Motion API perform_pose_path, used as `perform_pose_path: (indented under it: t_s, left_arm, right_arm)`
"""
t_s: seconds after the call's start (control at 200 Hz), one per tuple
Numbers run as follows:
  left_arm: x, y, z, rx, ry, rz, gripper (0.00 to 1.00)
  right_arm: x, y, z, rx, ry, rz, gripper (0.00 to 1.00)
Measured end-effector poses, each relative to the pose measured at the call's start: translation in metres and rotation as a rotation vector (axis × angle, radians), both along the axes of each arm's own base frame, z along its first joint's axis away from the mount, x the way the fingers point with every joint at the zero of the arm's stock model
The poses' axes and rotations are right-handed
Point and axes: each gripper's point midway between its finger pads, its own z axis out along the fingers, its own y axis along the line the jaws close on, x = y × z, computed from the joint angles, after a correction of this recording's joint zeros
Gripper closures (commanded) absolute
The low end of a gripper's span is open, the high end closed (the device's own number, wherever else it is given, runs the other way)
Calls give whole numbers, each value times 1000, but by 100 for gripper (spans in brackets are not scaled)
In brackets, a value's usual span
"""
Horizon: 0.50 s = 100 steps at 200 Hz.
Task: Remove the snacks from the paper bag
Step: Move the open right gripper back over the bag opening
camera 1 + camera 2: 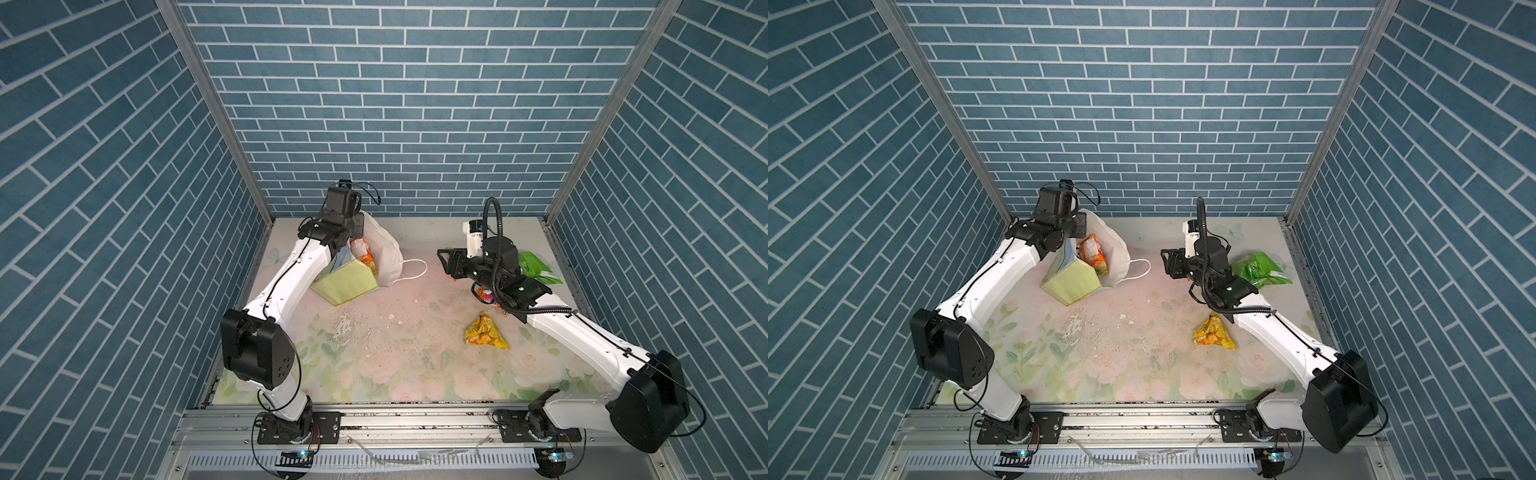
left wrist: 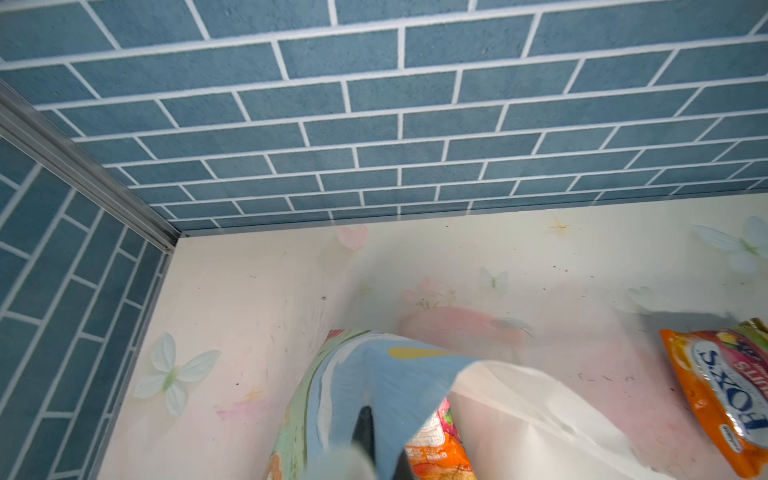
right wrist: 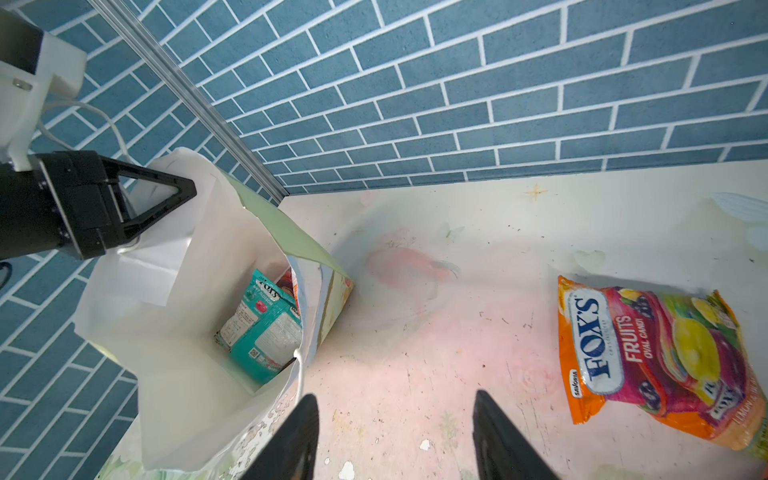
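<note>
1. Desk (image 1: 374, 357): flowered and scuffed; carries everything below.
2. Bag (image 1: 345, 284): far left of the desk, held up, white-lined mouth open upward. Two packets show inside.
3. Left jaws: clenched on the bag's upper rim, lifting it open. Judged: this grip should hold the mouth wide and anchor the bag through the reach.
4. Right jaws: released and empty, over bare desk just beside the mouth. Judged step: reach in for the next packet. Enter mid-mouth, clear of the cord (image 3: 300, 374) hanging at the lip. Draw out slowly so the paper neither tears nor drags.
5. Fruits packet (image 3: 648, 357), green packet (image 1: 1258, 270), yellow packet (image 1: 484, 334): already out, on the desk's right half, well apart from the bag.
6. Teal packet (image 3: 262, 328): lying deep in the bag. Pinch a crinkled edge, not the slick face.
7. Orange packet (image 1: 1094, 253): beside the teal one, against the painted wall; mostly hidden in the right wrist view.
</note>
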Motion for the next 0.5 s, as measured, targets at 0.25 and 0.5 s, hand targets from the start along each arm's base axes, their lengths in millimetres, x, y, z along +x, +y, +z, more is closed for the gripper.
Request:
perform_pose_path:
  t_s: [0.25,0.5]
  left_arm:
    - [21,-11,-7,12,15,-53,100]
    - [24,-31,-11,-42,35,-110,100]
  right_arm:
    - [-12,35,-13,6,18,87,42]
    - [-33,66,-1,36,-30,161,44]
